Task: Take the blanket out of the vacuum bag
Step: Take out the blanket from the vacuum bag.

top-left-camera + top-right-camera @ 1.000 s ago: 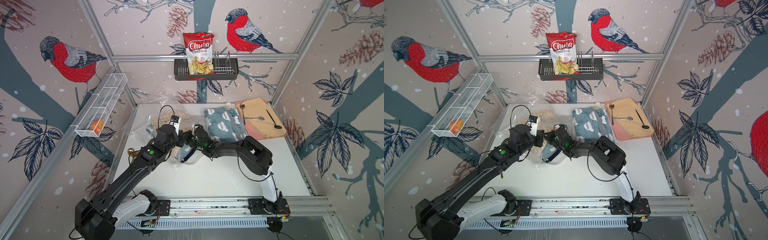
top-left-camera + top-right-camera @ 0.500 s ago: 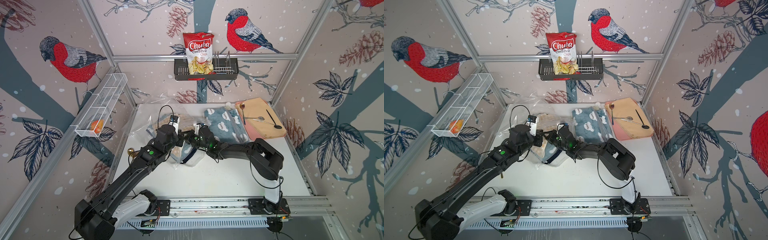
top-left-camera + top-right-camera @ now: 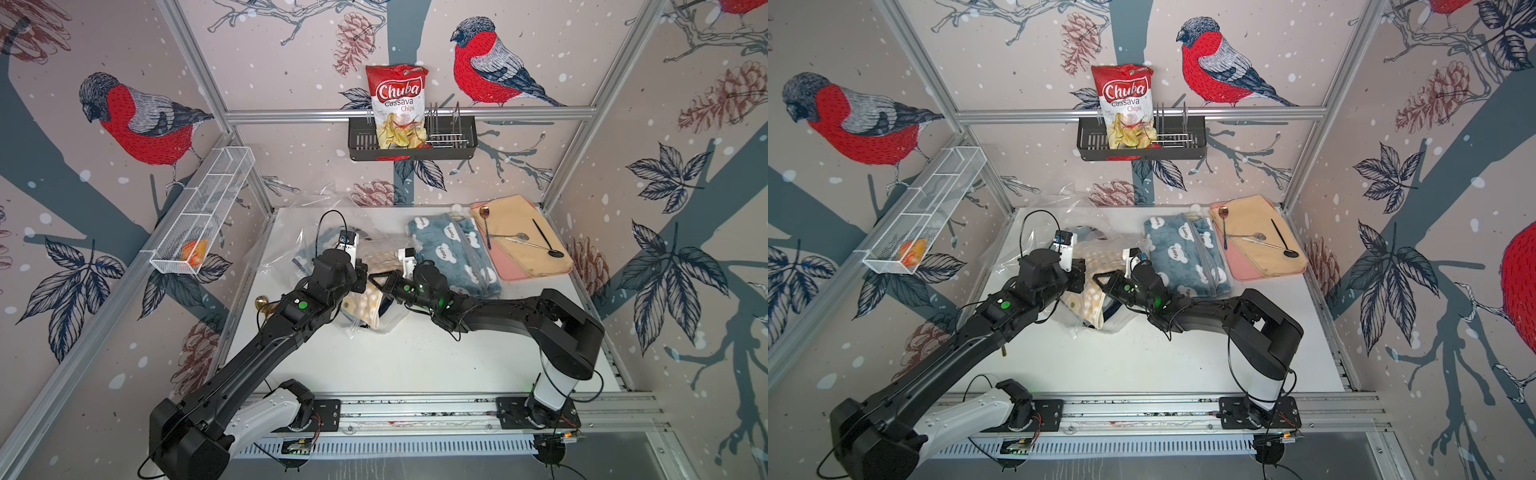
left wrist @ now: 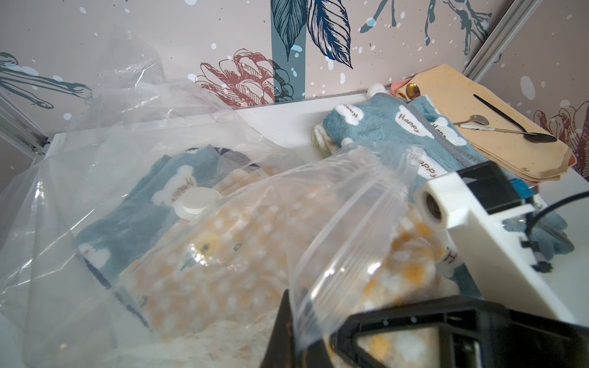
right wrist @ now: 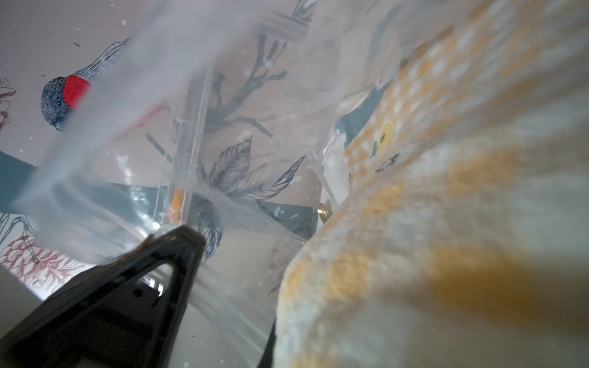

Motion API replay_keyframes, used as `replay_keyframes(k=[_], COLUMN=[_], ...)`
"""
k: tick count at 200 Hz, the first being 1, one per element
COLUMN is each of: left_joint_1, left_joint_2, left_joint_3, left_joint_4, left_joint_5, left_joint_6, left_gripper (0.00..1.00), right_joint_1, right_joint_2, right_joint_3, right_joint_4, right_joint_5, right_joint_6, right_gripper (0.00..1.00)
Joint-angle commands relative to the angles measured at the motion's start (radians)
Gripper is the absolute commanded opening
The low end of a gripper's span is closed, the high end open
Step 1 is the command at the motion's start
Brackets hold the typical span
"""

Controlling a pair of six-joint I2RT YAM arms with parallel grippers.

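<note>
the vacuum bag (image 4: pixel 95 178) lies crumpled on the table's (image 3: pixel 415 357) left half, with the yellow checked blanket (image 3: pixel 365 307) inside near its mouth. left fingers (image 4: pixel 282 334) and right fingers (image 5: pixel 178 255) are closed, the left seemingly pinching plastic, the right gripping the blanket. hold the bag's edge with the left and pull the blanket out with the right, without tearing.

Three spoons (image 3: pixel 484 212), two blue blankets (image 3: pixel 453 253), one yellow blanket (image 3: pixel 365 306), one chips bag (image 3: pixel 397 104), two wall baskets (image 3: pixel 455 151).

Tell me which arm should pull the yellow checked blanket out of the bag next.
Right, probably. The right gripper is drawing out the yellow checked blanket at the mouth, jaws shut on it; the left gripper pinches the edge of the vacuum bag and is better used as the anchor.
</note>
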Motion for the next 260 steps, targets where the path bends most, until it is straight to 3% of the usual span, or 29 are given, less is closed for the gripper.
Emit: replay_keyframes(k=[1, 65, 141, 199, 260], left_joint_1=[0.002, 0.001, 0.002, 0.001, 0.001], left_joint_2=[-0.001, -0.011, -0.024, -0.026, -0.031], left_joint_3=[0.000, -0.002, -0.004, -0.004, -0.003], left_joint_4=[0.013, 0.014, 0.014, 0.013, 0.010], left_joint_5=[-0.024, -0.048, -0.073, -0.075, -0.084], left_joint_6=[0.005, 0.004, 0.005, 0.005, 0.008], left_gripper=[0.00, 0.00, 0.00, 0.00, 0.00], right_joint_1=[0.000, 0.002, -0.023, -0.193, -0.508], right_joint_2=[-0.030, -0.235, -0.559, -0.635, -0.645], right_joint_3=[0.009, 0.007, 0.060, 0.236, 0.257], right_joint_4=[0.000, -0.158, -0.464, -0.622, -0.613], right_joint_5=[-0.037, -0.122, -0.015, -0.015, -0.250], right_joint_6=[-0.047, -0.147, -0.327, -0.419, -0.351], right_gripper=[0.00, 0.00, 0.00, 0.00, 0.00])
